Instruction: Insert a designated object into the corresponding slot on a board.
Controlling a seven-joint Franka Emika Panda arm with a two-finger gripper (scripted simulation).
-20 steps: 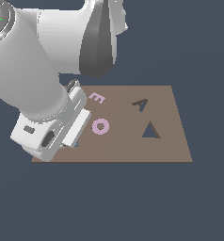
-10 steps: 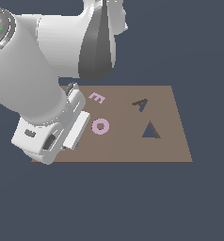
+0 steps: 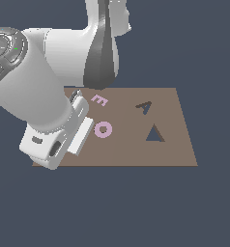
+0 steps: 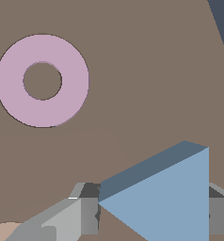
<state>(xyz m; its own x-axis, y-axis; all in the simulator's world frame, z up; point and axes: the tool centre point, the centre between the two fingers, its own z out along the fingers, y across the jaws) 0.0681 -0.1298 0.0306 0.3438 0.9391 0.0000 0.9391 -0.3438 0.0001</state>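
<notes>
In the wrist view my gripper is shut on the light-blue triangle. One grey finger is at its tip and the other at its flat side, and it is held above the brown board. In the exterior view the arm's white hand hangs over the board's left end and hides the fingers and triangle. The dark triangular slot lies on the exterior view's right, well apart from the hand.
A pink ring lies on the board beside the hand and also shows in the wrist view. A pink E and a dark A-shaped cutout lie farther back. A tan disc's edge shows near one finger.
The arm and hand have shifted slightly over the board's left end and look a little smaller in the exterior view. The ring, E and cutouts have not moved.
</notes>
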